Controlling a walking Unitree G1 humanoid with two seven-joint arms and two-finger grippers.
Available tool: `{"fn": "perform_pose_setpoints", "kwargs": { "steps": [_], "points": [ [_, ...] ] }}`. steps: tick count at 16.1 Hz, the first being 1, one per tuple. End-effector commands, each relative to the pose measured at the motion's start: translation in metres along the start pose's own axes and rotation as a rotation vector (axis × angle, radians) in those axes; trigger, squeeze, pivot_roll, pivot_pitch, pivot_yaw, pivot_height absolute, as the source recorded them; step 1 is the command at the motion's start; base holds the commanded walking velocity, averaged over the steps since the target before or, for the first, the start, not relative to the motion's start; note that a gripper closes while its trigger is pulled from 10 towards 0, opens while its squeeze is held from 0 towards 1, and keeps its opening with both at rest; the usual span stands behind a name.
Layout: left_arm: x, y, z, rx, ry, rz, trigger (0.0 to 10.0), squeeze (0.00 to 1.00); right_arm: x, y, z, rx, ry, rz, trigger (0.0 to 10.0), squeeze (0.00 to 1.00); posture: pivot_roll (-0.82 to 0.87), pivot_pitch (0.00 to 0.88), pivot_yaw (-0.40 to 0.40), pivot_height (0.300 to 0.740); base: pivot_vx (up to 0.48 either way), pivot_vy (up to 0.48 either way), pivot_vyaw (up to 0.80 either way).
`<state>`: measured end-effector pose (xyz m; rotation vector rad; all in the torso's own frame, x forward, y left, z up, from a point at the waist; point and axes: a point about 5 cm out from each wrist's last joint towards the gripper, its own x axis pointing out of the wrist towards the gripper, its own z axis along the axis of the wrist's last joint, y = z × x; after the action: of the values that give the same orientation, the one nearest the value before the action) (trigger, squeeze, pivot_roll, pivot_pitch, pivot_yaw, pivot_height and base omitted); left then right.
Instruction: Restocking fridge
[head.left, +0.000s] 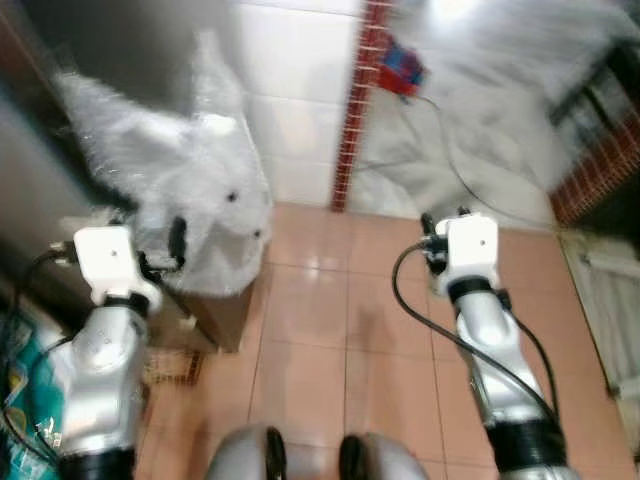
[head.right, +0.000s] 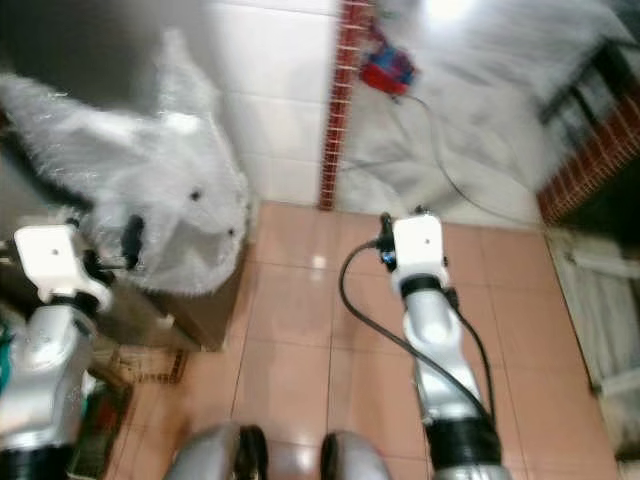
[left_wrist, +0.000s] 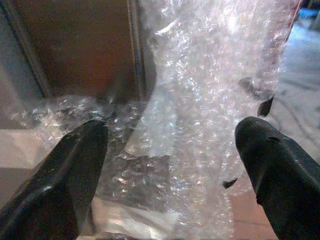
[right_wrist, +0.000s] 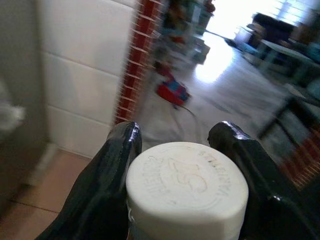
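My right gripper (right_wrist: 175, 150) is shut on a bottle with a white embossed cap (right_wrist: 186, 187); one black finger presses each side of the cap. In the eye views the right arm (head.left: 470, 255) is held out over the tiled floor. My left gripper (left_wrist: 172, 145) stands open, its fingers (left_wrist: 60, 170) spread wide in front of a crumpled sheet of bubble wrap (left_wrist: 210, 90). That bubble wrap (head.left: 190, 170) hangs on the fridge at the left, with the left arm (head.left: 105, 260) beside it.
A white tiled wall with a red brick strip (head.left: 355, 100) stands ahead. A red and blue item (head.left: 402, 68) with a cable lies on the grey floor beyond. A dark fridge side (left_wrist: 75, 45) rises behind the wrap. Peach floor tiles (head.left: 330, 340) lie between the arms.
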<state>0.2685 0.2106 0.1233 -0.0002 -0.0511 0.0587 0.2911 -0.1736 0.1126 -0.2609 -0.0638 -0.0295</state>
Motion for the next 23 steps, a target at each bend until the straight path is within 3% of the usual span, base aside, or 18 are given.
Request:
{"fn": "perform_pose_setpoints", "kwargs": {
  "steps": [1,7,11,18,23],
  "points": [
    [-0.002,0.000,-0.001,0.017,-0.001,-0.009,10.0,0.00,0.002,0.000,0.007,0.000,-0.035,0.001,10.0,0.00,0.07,0.118,-0.008,0.740,0.000,0.000,0.00],
    [-0.003,0.002,0.003,0.056,-0.031,0.061,10.0,0.00,0.003,0.002,0.007,-0.017,-0.043,0.014,10.0,0.00,0.07,0.119,-0.004,0.740,0.000,0.000,0.00],
    [-0.008,-0.007,-0.002,-0.004,0.010,-0.011,10.0,0.00,0.002,0.001,0.006,0.010,-0.034,0.002,10.0,0.00,0.07,0.119,-0.001,0.740,0.000,0.093,0.00],
    [-0.008,-0.009,-0.003,-0.005,0.014,-0.020,10.0,0.00,0.003,0.000,0.005,0.000,-0.030,-0.005,10.0,0.00,0.07,0.120,-0.002,0.740,0.000,0.445,0.00],
    [-0.009,-0.013,-0.001,0.008,0.001,-0.051,10.0,0.00,0.003,-0.001,0.004,-0.009,-0.027,-0.015,10.0,0.00,0.07,0.117,0.001,0.740,0.000,0.000,0.00]
  ]
}}
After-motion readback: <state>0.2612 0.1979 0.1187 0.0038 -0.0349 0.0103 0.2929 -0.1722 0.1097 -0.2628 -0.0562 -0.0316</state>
